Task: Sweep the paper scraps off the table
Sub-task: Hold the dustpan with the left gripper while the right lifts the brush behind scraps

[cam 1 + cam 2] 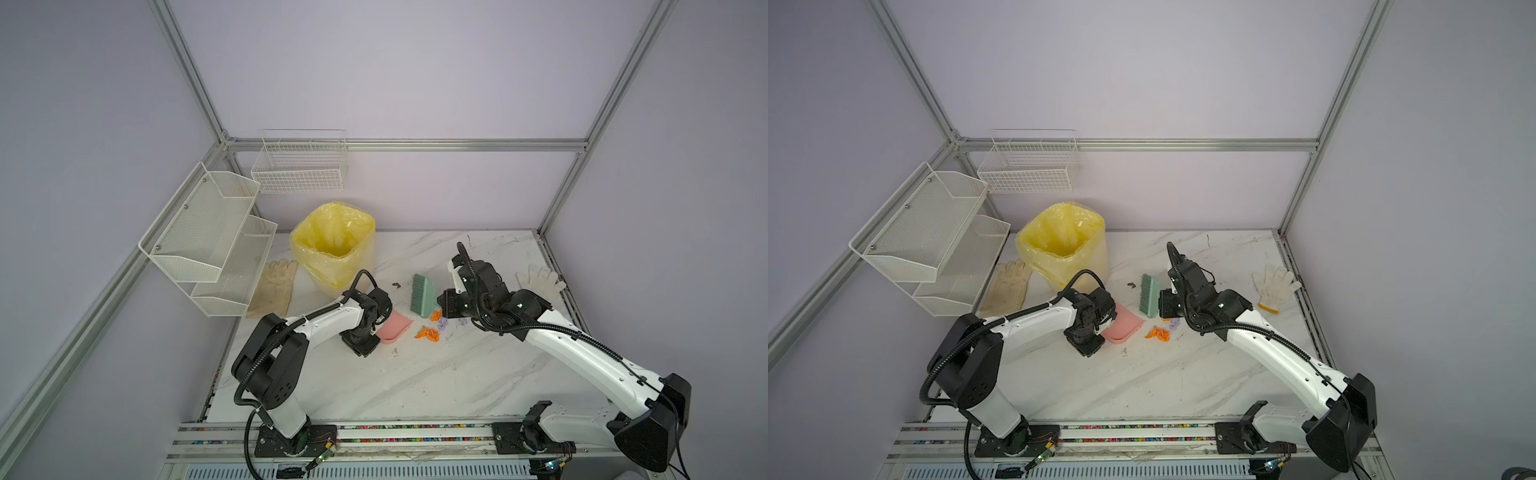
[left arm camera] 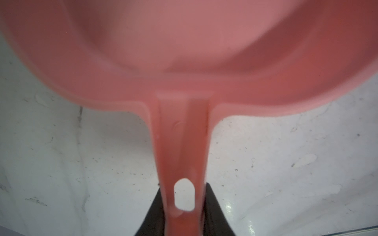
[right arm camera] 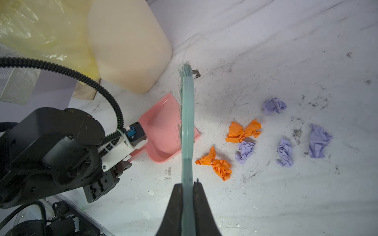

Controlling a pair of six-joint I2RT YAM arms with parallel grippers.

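Right fingers (image 3: 174, 208) pinch brush (image 3: 187, 122); left fingers (image 2: 155, 222) pinch dustpan (image 2: 184, 51) handle. Scraps (image 3: 243, 130) lie beyond right fingertips, opposite dustpan: sweep them panward, keeping your pan lip down.

Paper scraps (image 3: 243, 131) orange and pale purple; dustpan (image 3: 161, 130) pink; brush (image 3: 187, 122) teal; table (image 3: 266, 194) white, grey-veined; bin liner (image 1: 332, 232) yellow

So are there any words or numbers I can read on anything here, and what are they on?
No text can be read anywhere in these pictures.
pink dustpan: plain, no label.
green brush: plain, no brand showing.
paper scraps: blank.
bin with the yellow bag: nothing printed.
small circuit board at an arm's base: too small to read.
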